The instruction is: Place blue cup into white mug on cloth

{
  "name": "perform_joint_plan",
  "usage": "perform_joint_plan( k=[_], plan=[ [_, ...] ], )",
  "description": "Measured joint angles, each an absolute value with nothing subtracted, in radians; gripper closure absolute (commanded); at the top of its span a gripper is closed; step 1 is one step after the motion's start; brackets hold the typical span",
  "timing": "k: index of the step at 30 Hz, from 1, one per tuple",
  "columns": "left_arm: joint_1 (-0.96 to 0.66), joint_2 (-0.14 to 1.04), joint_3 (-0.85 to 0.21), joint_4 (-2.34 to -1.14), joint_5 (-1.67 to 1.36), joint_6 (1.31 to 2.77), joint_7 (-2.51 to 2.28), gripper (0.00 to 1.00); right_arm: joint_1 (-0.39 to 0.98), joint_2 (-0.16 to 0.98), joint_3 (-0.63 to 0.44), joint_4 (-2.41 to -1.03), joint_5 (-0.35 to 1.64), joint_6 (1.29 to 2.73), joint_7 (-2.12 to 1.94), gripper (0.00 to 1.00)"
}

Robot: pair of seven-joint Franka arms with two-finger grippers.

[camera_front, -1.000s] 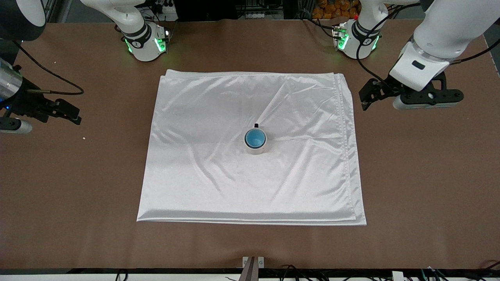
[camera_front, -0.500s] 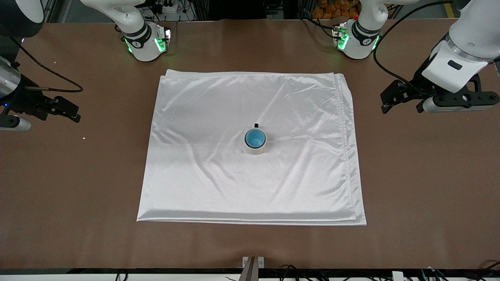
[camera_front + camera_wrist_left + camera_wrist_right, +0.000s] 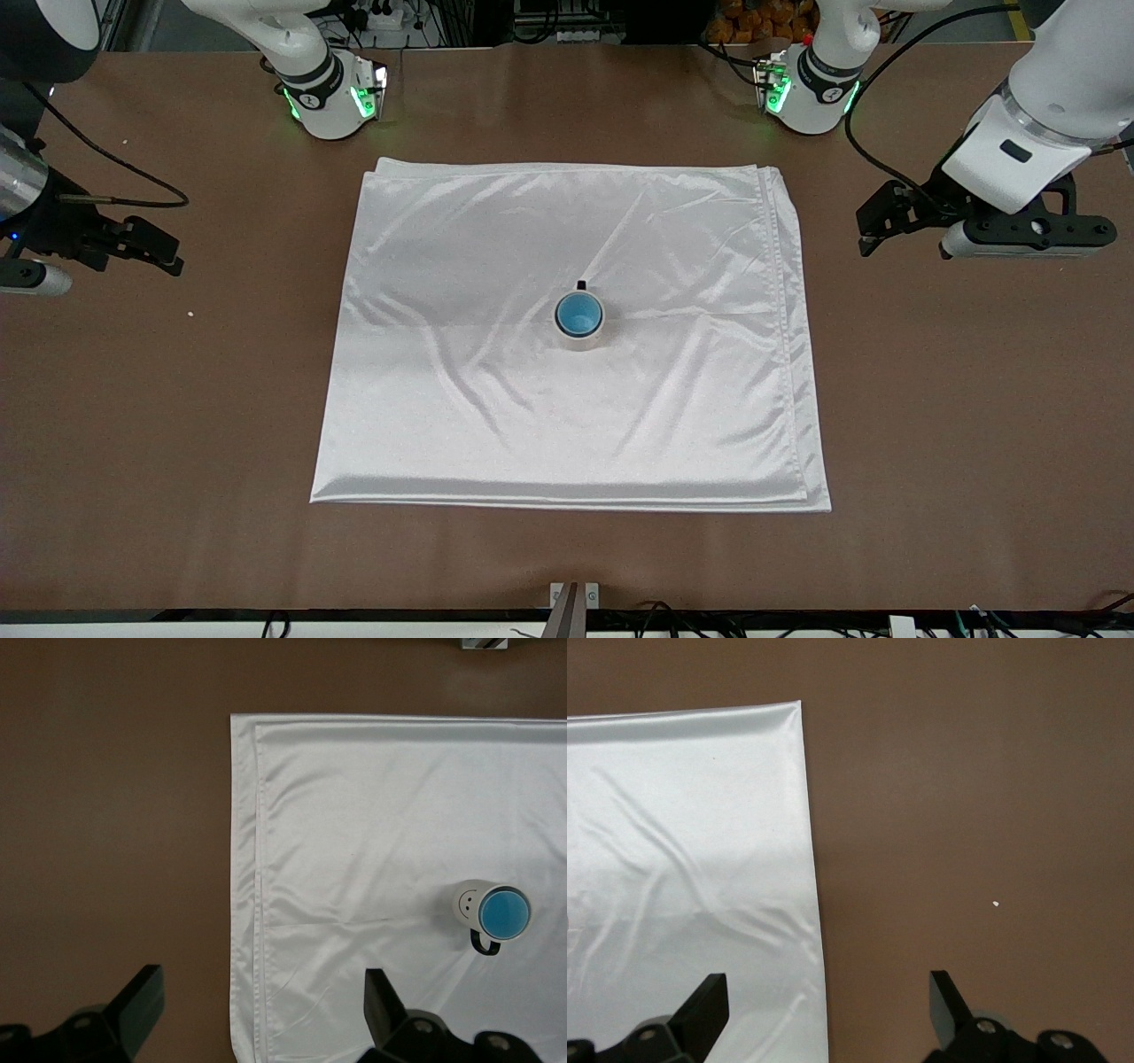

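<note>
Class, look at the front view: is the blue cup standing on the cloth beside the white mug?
No, the blue cup sits inside the white mug.

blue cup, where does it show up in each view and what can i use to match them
Front view: the blue cup sits inside the white mug, near the middle of the cloth.
Left wrist view: the blue cup is in the white mug, toward the picture's right edge.
Right wrist view: not in it.
Shared landmark: the cloth, with its edge against the brown table in all three.

Left gripper [image 3: 873, 232] raised, right gripper [image 3: 164, 252] raised, jaws open
</note>
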State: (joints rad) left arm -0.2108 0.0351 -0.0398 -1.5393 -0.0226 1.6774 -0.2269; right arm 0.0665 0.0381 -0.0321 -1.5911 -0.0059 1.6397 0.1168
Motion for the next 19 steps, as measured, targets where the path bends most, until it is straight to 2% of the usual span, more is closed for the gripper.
perform_joint_plan(
  k=[19],
  plan=[
    [-0.229, 0.046, 0.003, -1.539, -0.023, 1.655, -0.178, 0.0, 0.067, 0.022, -0.029, -1.591, -0.006, 1.614, 0.116, 0.0]
  ],
)
